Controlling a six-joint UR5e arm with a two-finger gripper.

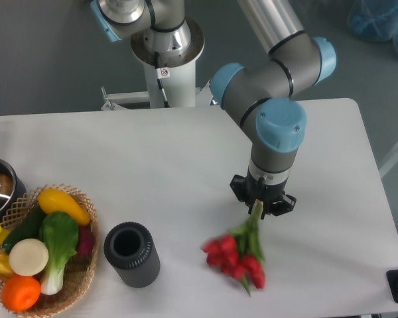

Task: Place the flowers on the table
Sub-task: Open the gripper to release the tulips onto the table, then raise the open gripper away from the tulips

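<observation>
lots of bare surface [152,165] mid-frame and right; dark cylinder [132,254] and wicker basket [76,281] crowd the lower left

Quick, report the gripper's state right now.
Gripper: opening, releasing the stems; the red buds are low over the table, blurred.
</observation>
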